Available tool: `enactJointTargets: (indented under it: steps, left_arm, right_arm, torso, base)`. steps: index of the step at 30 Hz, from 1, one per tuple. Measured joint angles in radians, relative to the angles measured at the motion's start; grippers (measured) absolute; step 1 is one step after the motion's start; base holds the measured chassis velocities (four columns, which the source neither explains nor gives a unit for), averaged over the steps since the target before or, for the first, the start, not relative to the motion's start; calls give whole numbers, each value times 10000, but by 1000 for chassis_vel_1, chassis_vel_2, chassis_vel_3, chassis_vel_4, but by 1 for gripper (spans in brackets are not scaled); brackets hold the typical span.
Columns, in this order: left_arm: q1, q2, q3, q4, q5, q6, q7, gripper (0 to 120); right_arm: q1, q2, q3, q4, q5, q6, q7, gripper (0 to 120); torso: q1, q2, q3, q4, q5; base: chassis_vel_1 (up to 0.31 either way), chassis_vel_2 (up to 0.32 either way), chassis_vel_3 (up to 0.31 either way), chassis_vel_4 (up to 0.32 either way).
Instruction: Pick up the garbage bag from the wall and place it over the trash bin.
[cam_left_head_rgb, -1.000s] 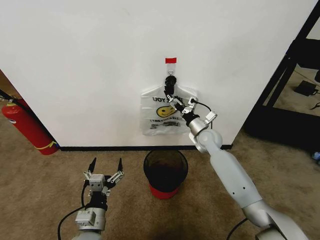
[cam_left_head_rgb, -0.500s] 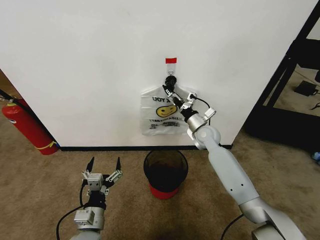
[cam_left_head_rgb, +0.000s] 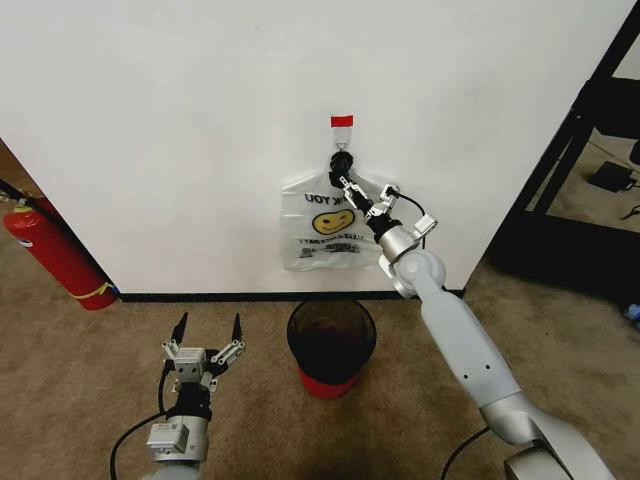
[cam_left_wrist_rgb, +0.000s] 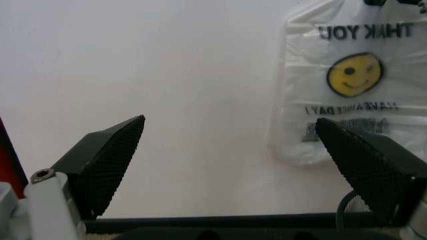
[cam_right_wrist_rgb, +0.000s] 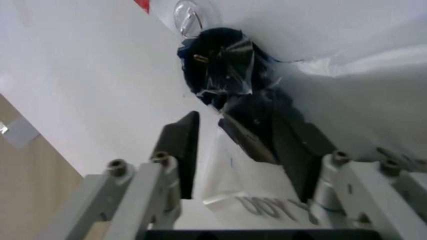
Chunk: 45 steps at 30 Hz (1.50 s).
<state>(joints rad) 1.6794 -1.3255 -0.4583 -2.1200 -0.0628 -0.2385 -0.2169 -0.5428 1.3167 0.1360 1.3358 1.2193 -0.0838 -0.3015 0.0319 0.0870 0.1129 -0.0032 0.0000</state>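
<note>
We see the right tool (cam_left_head_rgb: 344, 184), fingers parted, at the garbage bag's (cam_left_head_rgb: 325, 232) handles beneath the hook (cam_left_head_rgb: 341, 157); the left tool (cam_left_head_rgb: 209, 331) waits open beside the trash bin (cam_left_head_rgb: 331, 346).

A red fire extinguisher (cam_left_head_rgb: 52, 258) leans at the left edge, with a yellow band near its bottom and a black hose at the top. It sits on a brown carpet (cam_left_head_rgb: 80, 380) that covers the floor. On the far right stands a black metal rack (cam_left_head_rgb: 585, 180). Behind the rack, a small dark box (cam_left_head_rgb: 610, 177) lies on the floor.
</note>
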Motion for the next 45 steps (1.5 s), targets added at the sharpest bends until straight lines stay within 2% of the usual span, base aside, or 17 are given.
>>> enactJointTargets:
  steps: [3,4,10,12,25,45]
  left_arm:
    - [-46,-16,14,-114,0,2,0,100]
    - [-46,-16,14,-114,0,2,0,100]
    - [-147,-32,29,-151,-40,33,-12,100]
    - [-151,-41,27,-180,-46,36,-18,100]
    - [78,-165,-15,-501,-55,-5,-86,100]
    - [-1,-88,88,-335,-77,-24,-140,100]
  right_arm:
    - [-9,61,-23,-44,-54,-18,6,28]
    - [-9,61,-23,-44,-54,-18,6,28]
    - [-5,193,-116,-145,-214,-26,110,3]
    - [9,190,-168,-148,-231,-25,151,0]
    - [-452,-71,-210,723,-460,-41,434,0]
    - [-1629,-697,-94,1996,-1074,-30,433,0]
  torso:
    - [0,0,0,1,0]
    - [0,0,0,1,0]
    - [0,0,0,1,0]
    - [0,0,0,1,0]
    - [0,0,0,1,0]
    - [0,0,0,2,1]
  base:
    - [0,0,0,0]
    - [0,0,0,0]
    - [0,0,0,0]
    - [0,0,0,0]
    - [0,0,0,0]
    - [0,0,0,0]
